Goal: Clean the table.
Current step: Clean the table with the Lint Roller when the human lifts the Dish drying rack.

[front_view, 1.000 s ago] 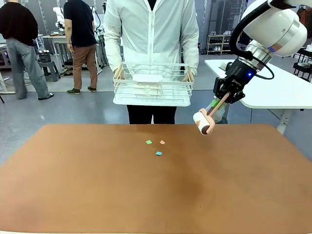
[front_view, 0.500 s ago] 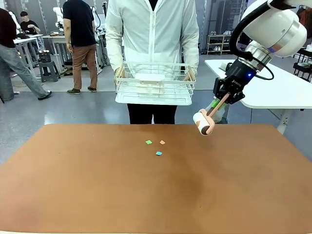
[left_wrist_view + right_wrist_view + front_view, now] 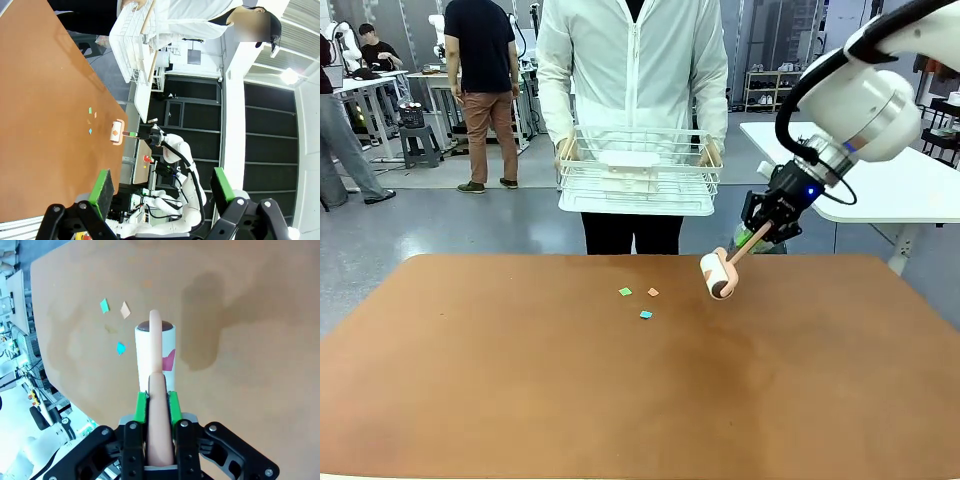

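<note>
Over the far part of the matte reddish-brown worktop (image 3: 620,400), the right fingers (image 3: 142,405) clamp the pink handle of a white lint roller (image 3: 718,275), near a green paper scrap (image 3: 625,292), a peach scrap (image 3: 653,292) and a teal scrap (image 3: 646,315). The left fingers (image 3: 103,187) stand spread apart, holding nothing.

table (image 3: 500,400) | reddish-brown, matte, level | three small scraps (image 3: 646,314) far-centre
</note>
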### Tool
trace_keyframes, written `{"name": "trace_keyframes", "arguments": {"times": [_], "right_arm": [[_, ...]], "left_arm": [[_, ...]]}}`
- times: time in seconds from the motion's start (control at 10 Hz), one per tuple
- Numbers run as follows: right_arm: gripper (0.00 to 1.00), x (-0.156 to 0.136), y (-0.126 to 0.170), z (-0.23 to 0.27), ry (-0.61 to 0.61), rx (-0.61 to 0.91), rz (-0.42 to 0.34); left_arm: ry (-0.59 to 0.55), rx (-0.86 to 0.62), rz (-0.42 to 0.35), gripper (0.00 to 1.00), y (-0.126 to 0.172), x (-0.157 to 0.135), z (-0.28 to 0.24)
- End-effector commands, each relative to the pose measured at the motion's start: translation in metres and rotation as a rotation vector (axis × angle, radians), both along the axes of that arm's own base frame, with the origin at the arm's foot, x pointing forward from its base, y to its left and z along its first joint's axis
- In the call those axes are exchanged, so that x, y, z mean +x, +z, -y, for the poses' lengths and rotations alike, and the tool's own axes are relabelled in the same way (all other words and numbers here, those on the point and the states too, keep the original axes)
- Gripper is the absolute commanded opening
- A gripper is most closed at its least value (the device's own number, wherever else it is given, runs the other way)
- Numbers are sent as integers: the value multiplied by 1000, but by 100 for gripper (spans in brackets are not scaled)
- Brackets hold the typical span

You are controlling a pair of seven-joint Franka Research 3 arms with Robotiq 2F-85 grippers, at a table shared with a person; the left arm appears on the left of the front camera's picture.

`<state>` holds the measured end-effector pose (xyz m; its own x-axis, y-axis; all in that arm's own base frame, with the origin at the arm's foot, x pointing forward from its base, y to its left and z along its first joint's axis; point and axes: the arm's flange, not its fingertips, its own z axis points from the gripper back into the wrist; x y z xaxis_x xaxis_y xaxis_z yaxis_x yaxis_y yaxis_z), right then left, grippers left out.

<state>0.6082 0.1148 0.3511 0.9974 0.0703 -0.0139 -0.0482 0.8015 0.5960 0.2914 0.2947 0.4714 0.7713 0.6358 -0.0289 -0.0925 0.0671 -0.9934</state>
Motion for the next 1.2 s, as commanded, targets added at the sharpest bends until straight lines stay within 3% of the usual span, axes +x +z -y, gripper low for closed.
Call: {"name": "trace_keyframes", "arguments": {"times": [0.0,0.3,1.1], "right_arm": [[21,-5,-10,2,-16,-2,72],[21,-6,-27,12,-76,72,121],[21,-4,-90,13,-128,43,-49]], "left_arm": [[-9,-8,16,100,1,-2,-3],[-9,-8,16,100,1,-2,-3],[-9,-8,16,100,1,-2,-3]]}}
